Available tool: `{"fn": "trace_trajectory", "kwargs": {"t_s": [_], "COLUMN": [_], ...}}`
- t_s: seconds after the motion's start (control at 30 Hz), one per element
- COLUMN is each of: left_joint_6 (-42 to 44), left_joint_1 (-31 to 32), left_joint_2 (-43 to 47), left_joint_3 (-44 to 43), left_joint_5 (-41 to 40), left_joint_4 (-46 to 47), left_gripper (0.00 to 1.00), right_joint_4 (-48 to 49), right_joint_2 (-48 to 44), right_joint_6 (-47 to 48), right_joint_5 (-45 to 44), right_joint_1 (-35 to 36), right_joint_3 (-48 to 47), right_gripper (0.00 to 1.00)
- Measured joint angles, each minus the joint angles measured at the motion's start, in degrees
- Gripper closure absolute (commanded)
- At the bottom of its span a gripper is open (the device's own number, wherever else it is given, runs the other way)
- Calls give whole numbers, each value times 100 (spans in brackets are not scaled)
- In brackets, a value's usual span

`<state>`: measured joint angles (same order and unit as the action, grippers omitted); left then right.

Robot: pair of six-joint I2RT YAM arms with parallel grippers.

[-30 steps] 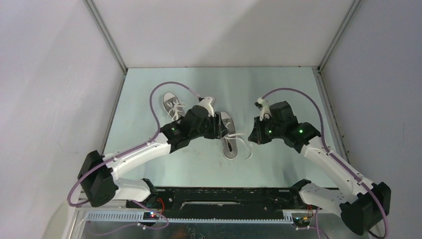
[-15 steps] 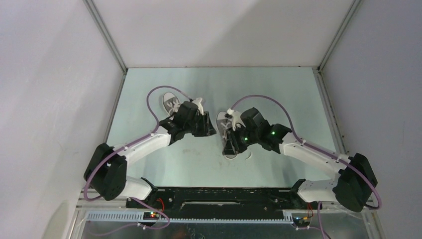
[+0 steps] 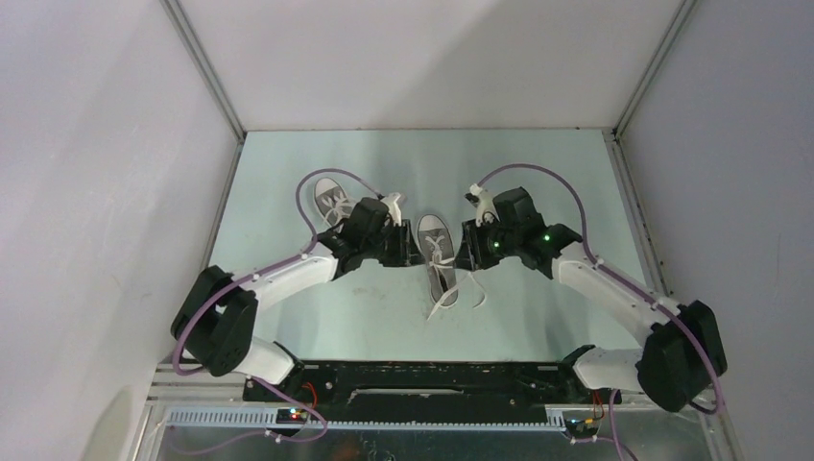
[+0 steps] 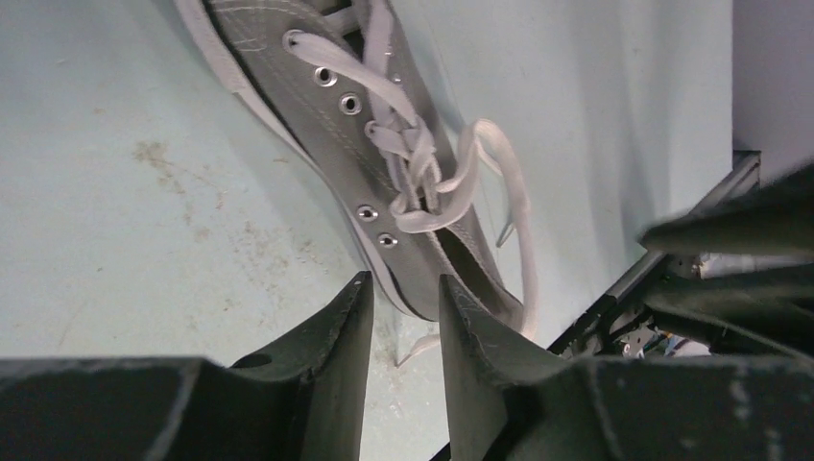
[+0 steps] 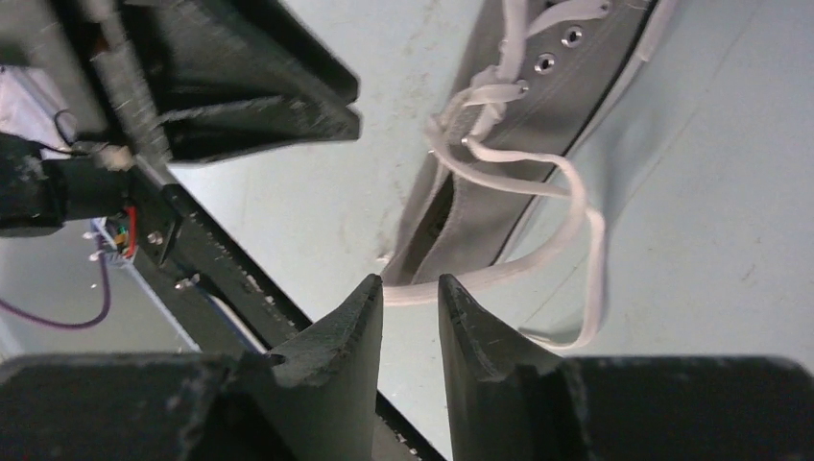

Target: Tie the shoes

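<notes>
**Two grippers flank an untied grey sneaker**

Overhead view: A grey sneaker point(image 3: 439, 259) lies near the middle of the pale green table point(image 3: 538, 173). Its white toe cap points toward the back wall and its heel toward the arm bases. Its white laces point(image 3: 443, 298) trail loose off the heel end onto the table. The left gripper point(image 3: 415, 252) sits just beside the shoe's left side and the right gripper point(image 3: 467, 254) just beside its right side, so the shoe lies between them. A second grey sneaker point(image 3: 329, 197) lies farther back and to the left, partly hidden by the left arm point(image 3: 278, 279) and its purple cable point(image 3: 312, 187).

Left wrist view: The left gripper's two black fingers point(image 4: 350, 327) stand a narrow gap apart with nothing clamped between them. Just past their tips is the sneaker's white sole edge. The laces criss-cross the eyelets and end in a slack tangle, with one loop spilling over the far side.

Right wrist view: The right gripper's fingers point(image 5: 470, 327) are likewise slightly parted and hold nothing. One lace strand runs across the table just beyond their tips. Another long loop lies flat beside the heel. The left gripper shows dark at upper left.
</notes>
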<state>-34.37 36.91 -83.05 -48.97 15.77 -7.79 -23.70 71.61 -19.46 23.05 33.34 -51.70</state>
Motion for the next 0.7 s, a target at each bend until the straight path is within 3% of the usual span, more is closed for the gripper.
{"fn": "trace_trajectory", "kwargs": {"t_s": [0.2,0.33,0.47,0.7], "left_joint_6": [-9,-7,4,131], "left_joint_1": [501,953,1010,1196], "left_joint_2": [227,531,675,682], "left_joint_3": [439,1126,1703,2347], "left_joint_5": [63,153,122,-227], "left_joint_4": [522,999,1427,2514], "left_gripper": [55,53,45,43], "right_joint_4": [-205,-232,-234,-168], "right_joint_2": [1060,1523,1749,2184], "right_joint_6": [549,817,1091,1515], "right_joint_5": [-52,13,68,125], "right_joint_1": [-153,-184,-153,74], "right_joint_3": [-437,-468,-627,-1097], "right_gripper": [66,58,54,53]}}
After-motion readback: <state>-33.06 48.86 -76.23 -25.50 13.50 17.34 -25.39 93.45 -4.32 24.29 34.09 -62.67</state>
